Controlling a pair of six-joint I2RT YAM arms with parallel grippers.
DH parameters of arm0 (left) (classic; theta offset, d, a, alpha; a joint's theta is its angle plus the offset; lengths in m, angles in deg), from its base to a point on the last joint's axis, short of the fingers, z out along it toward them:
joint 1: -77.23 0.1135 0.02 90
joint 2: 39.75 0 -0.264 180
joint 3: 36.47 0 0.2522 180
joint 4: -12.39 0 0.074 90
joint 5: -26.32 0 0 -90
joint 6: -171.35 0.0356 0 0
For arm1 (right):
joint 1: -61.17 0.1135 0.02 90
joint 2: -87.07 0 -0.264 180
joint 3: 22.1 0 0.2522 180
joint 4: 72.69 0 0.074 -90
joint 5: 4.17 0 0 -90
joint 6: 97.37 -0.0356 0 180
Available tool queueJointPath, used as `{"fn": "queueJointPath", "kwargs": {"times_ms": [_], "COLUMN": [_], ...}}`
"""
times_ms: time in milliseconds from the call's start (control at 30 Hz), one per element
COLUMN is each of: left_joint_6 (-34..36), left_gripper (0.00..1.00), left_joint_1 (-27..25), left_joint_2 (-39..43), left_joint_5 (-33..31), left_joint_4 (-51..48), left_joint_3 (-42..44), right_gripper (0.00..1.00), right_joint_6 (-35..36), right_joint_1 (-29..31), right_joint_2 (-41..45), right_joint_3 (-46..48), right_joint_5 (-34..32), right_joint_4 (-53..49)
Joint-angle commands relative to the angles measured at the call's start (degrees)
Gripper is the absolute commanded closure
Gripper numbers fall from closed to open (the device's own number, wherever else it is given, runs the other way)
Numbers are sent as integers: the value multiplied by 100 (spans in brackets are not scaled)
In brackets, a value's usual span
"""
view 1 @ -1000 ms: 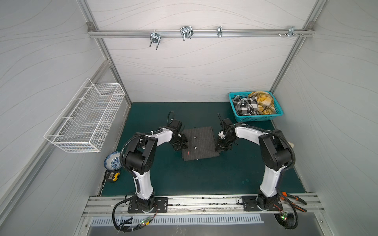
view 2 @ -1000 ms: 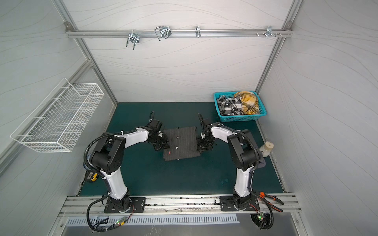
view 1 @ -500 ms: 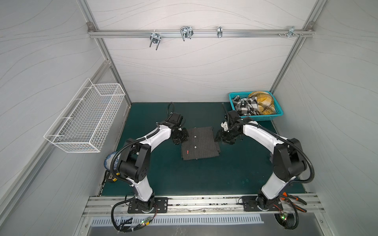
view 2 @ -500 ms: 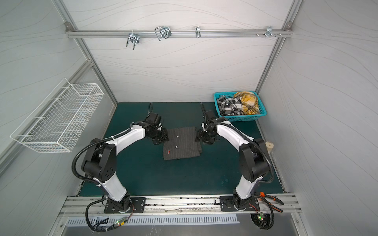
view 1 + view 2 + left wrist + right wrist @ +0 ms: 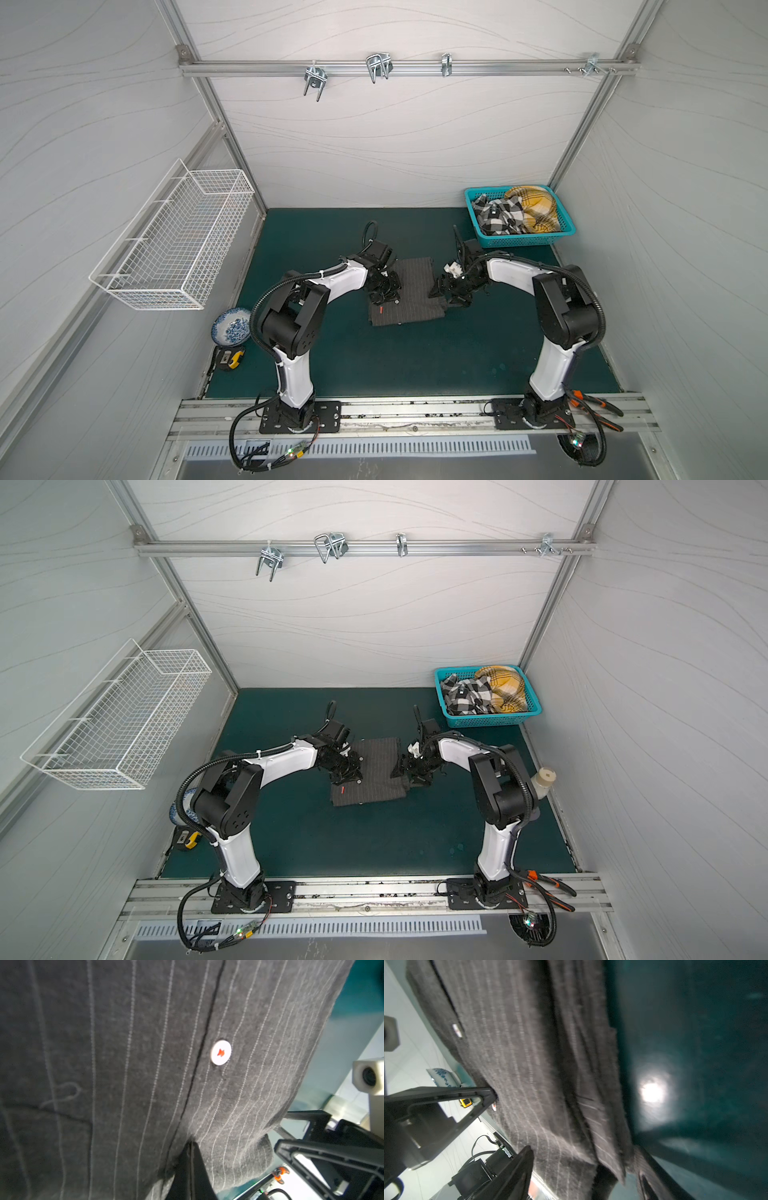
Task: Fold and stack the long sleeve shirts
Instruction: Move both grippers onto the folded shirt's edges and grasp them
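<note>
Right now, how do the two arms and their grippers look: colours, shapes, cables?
The left arm and right arm have white shell links and bulky black joints, on black base plates. A black corrugated hose loops along each. The left gripper and right gripper are black, with open triangular-frame fingers; a white camera block sits on the right wrist.

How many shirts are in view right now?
3. The charcoal pinstriped shirt lies folded on the green mat; the black-and-white checked shirt and the mustard plaid shirt sit bunched in the teal basket. More may be hidden beneath them.
</note>
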Motion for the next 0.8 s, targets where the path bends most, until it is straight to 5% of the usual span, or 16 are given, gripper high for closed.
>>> {"fn": "queueJointPath", "kwargs": {"times_ms": [0,100,467,767], "left_joint_6": [-88,-115,-224,-328], "left_gripper": [100,100,100,100], "left_joint_1": [1,1,7,8], "left_joint_2": [-80,-137,-190,-131], "left_joint_5": [15,45,117,208], "left_joint_4": [221,264,422,652], "left_joint_3": [97,108,163,381], "right_gripper": [25,39,45,24], "right_joint_6": [-24,-39,-1090,-1326], "right_joint_1": [28,107,578,368], "right_joint_2": [191,214,-226,-677], "right_joint_3": [31,-4,486,610], "right_joint_5": [195,168,1052,1305], "right_joint_4": [251,218,1468,1777]}}
